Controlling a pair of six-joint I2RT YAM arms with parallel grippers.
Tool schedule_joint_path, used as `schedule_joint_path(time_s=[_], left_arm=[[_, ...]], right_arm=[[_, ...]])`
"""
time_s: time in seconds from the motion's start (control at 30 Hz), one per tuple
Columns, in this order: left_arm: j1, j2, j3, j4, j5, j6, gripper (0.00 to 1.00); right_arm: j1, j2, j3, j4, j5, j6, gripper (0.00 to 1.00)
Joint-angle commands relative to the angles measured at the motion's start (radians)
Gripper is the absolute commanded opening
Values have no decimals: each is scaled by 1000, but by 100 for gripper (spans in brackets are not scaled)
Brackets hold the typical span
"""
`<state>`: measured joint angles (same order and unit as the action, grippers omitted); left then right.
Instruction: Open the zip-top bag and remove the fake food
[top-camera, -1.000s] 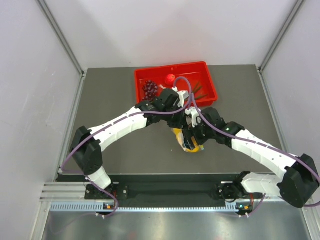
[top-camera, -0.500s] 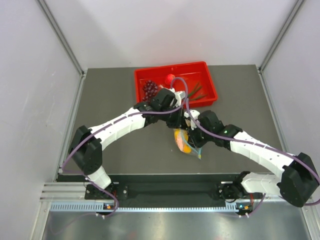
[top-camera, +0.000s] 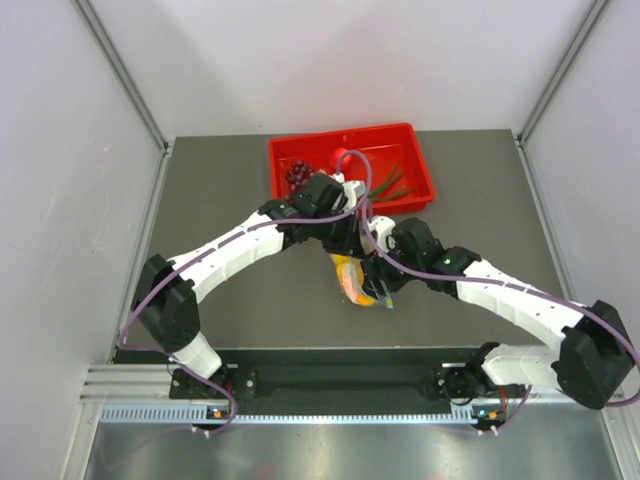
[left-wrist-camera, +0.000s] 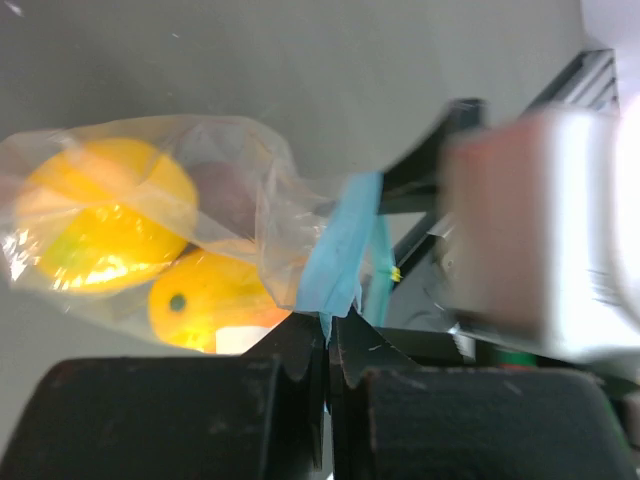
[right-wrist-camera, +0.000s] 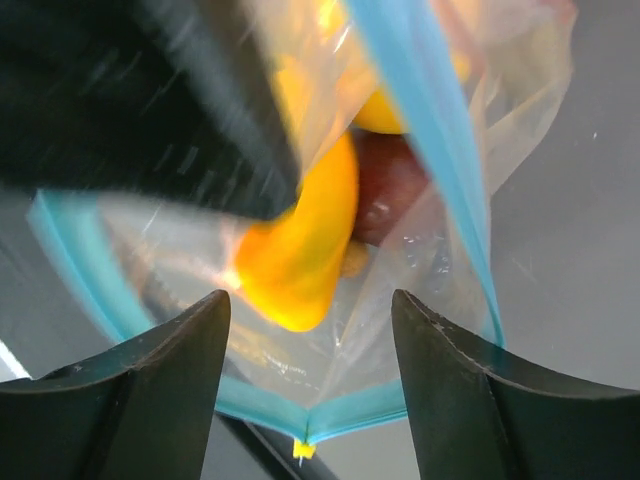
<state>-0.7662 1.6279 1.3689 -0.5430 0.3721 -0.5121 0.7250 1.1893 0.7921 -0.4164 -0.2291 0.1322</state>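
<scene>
While the left claw (left-wrist-camera: 327, 338) pinches the zip-top bag (left-wrist-camera: 285, 215) by its strip, the right claw (right-wrist-camera: 308, 335) gapes open before the fake food (right-wrist-camera: 300, 250).

We find the fake food (left-wrist-camera: 105, 215) inside the zip-top bag (top-camera: 358, 282), in front of the tray (top-camera: 420, 180) holding a grape bunch (top-camera: 297, 176).

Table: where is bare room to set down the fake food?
Free: the table left of the red tray, and right of it beyond the right arm. Crowded: the centre, around the zip-top bag in the left hand.
</scene>
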Motion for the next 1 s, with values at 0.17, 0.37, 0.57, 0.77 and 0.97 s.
schedule_joint_path(time_s=[0.17,0.37,0.57,0.77,0.97], left_arm=[[-1,-23,-2,72,100,-31,0],[1,-14,-31,101,126,-43,0],[2,-13,-50,161,133,-83,0],[2,-16,-54,258,131,-157,0],[2,-16,-76,363,152,-241,0]], right_arm=[[24,111,44,117,37,-14,65],[46,156,36,198,-1,-40,62],[85,151,32,264,-42,-48,62],[123,110,10,344,-39,-48,64],[137,136,-11,407,-93,-42,66]])
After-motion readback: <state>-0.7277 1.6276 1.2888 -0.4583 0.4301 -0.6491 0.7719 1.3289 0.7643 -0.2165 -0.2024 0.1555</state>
